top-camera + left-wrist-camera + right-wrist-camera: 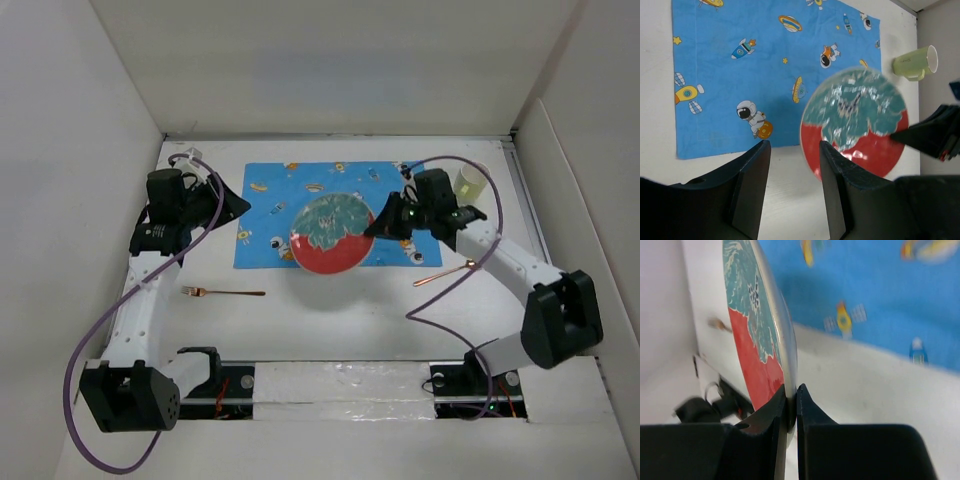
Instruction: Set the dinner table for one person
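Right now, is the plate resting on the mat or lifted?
Lifted, it seems: the right gripper pinches the plate rim, and a soft shadow falls on the table past its near edge.

The plate [328, 236] is half red, half teal flecked with white. The mat [262, 205] is bright blue, printed with astronauts, rockets and planets. The mug [468, 183] is pale green, the surface [330, 322] white.

One plate [326, 240], one blue mat [268, 205], one green mug [468, 183], one fork [222, 292], one other copper utensil [446, 272] (kind unclear).
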Robot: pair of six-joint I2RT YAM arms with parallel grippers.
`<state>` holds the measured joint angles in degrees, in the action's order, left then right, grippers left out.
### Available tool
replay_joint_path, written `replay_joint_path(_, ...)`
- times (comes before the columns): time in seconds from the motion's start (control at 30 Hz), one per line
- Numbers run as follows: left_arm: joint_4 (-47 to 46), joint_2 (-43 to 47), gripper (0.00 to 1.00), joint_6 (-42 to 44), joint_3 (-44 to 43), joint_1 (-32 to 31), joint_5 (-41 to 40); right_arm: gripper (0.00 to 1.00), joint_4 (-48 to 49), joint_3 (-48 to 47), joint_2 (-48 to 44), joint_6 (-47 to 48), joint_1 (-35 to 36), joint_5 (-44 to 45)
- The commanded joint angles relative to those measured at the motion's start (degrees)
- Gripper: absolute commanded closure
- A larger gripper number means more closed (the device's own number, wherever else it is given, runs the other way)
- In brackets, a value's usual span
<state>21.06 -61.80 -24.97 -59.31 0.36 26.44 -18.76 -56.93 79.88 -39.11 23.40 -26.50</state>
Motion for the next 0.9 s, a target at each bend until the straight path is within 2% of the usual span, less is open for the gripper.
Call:
replay_joint_path(0.0,-1.46,-0.51,0.59,-0.08,-3.09,-0.10,1.16,1.00,10.67,-9.77,6.06,-1.66,-2.56,-3.83)
replay_joint_path(0.13,-1.46,-0.34,0.59,0.10,-3.09,-0.10,0.29,1.00,18.22,-17.49,15.73,-6.41,-5.02,-4.88)
replay_joint_path(0.27,-1.63,-0.08,0.59,0.36,-2.39,-0.10,-0.15,1.00,17.80,-23.92,25.04,-7.64,-6.08,-4.52)
replay_joint_path(0.53,-2.78,0.98,0.59,0.27,0.60,-0.10,-0.77,1.00,21.76,-19.98,31.13,-10.72,-6.70,-3.30)
replay_joint_path(0.63,-3.04,1.16,0.59,0.10,1.30,-0.10,-0.86,0.77,20.26,-16.30,30.95,-9.14,-6.70,-1.63)
replay_joint_path(0.67,-3.04,1.16,0.59,0.01,1.39,-0.10,-0.86,0.64,19.91,-14.46,30.78,-8.01,-6.70,-1.28)
replay_joint_path(0.73,-2.95,1.42,0.59,0.01,1.74,-0.10,-0.77,0.51,17.20,-13.21,30.08,-6.60,-6.70,-0.22)
replay_joint_path(0.87,-3.22,2.03,0.59,-0.17,2.44,-0.10,-0.77,0.39,11.04,-12.94,29.20,-1.59,-7.22,3.55)
